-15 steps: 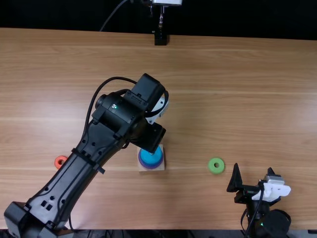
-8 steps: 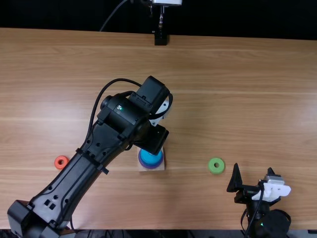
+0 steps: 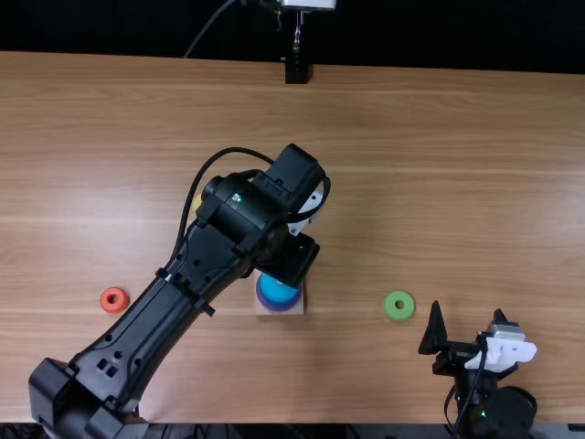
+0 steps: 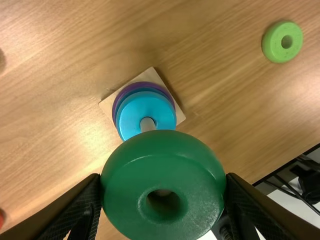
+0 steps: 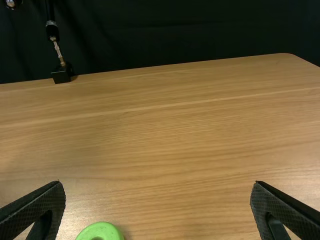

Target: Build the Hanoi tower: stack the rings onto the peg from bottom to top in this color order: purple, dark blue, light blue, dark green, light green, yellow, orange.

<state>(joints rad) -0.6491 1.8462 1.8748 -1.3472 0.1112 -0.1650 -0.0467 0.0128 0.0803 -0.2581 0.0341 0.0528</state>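
Most of the yellow ring [image 3: 196, 205] hides behind the left arm [image 3: 174, 297]

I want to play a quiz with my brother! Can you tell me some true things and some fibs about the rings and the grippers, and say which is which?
1. The left gripper holds the dark green ring. True.
2. The orange ring is on the peg. False: it lies on the table.
3. The light blue ring is the top one on the peg. True.
4. The right gripper holds the light green ring. False: that gripper is open and holds nothing, and the ring lies on the table.
5. The purple ring is the lowest one on the peg. True.
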